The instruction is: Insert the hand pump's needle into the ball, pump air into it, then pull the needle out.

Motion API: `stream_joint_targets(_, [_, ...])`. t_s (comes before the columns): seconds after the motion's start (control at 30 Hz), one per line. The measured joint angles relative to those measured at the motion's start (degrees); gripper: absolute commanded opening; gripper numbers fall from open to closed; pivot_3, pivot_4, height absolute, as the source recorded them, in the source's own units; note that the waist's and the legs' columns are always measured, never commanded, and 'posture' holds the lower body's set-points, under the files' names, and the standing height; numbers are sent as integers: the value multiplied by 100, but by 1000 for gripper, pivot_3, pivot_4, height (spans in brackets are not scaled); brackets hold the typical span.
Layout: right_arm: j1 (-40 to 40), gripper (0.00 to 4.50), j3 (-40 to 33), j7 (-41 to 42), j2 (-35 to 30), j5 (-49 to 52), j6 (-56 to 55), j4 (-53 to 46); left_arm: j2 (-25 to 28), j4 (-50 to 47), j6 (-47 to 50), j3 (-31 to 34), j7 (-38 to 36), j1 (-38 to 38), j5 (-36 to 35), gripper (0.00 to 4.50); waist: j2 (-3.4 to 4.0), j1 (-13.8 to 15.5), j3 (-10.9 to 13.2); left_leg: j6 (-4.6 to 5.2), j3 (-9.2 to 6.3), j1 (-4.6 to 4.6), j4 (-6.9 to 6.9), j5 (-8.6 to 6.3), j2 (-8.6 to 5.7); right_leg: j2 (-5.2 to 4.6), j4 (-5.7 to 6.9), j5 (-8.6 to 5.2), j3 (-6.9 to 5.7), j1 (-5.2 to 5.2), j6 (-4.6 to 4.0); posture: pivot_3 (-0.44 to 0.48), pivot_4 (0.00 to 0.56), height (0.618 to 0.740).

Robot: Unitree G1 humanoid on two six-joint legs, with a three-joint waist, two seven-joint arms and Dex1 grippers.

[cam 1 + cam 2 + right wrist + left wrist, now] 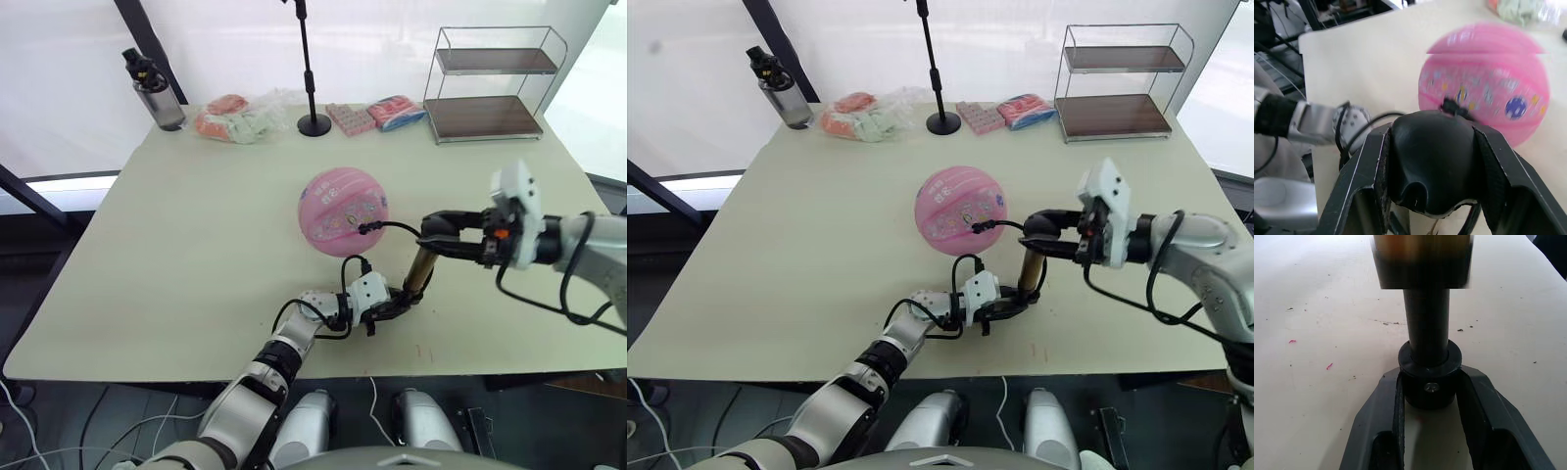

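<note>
Left wrist view shows the left end effector (pixel 1430 396) clamped on the black base cap of the hand pump (pixel 422 269), its two fingers (pixel 1391 401) pressed against either side of the cap, which sits right on the bench (pixel 176 245). From the head camera, the pump stands nearly upright near the bench's six o'clock edge, leaning a little to the right. The right end effector (pixel 439 233) is closed around the black handle (pixel 1430 166) at the pump's top, with both fingers hugging the handle's sides in the right wrist view.

A thin black hose (pixel 397 227) curves from the pump toward ten o'clock and ends at a black fitting (pixel 364 230) touching the pink ball (pixel 342 210), which rests mid-bench. The needle itself is too small to make out, so I judge it to be seated in the ball.

Risks from here:
- The ball is free to roll; a jerk on the handle could tug the hose and drag or roll it, bending the needle or popping it out.
- The grip on the base is low and narrow; a push that is off the pump's axis could tip the cylinder or slip the cap out of the fingers.
- The hose has little slack, so lifting the pump would strain the fitting.
</note>
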Motion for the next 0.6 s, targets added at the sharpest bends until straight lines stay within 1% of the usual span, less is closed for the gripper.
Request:
stream_joint_targets(0.23, [-790,1688,-383,49,-446,722,574,193,-7,1,-8,3,4,-5,-4,1067,-3,9,12,0,0,-2,1,0,0,-2,0,0,-1,-1,1,0,150,740])
stream_joint_targets(0.3, [-901,1688,-460,49,-499,820,673,214,-9,1,-16,3,4,-7,-4,1067,-7,15,15,0,-2,-3,1,0,1,-2,0,0,-3,-1,0,0,150,740])
stream_joint_targets(0.5, [-1343,1688,-464,64,-829,1018,919,480,-13,1,-32,3,3,-10,-7,1067,-6,19,20,0,2,-6,1,0,0,-7,0,0,-2,-5,0,0,150,740])
stream_joint_targets(0.6, [-1478,1688,-464,45,-843,1089,1002,600,-17,1,-42,4,3,-16,-11,1067,-7,24,21,0,3,-15,2,0,0,-8,0,0,-2,-15,0,0,150,740])
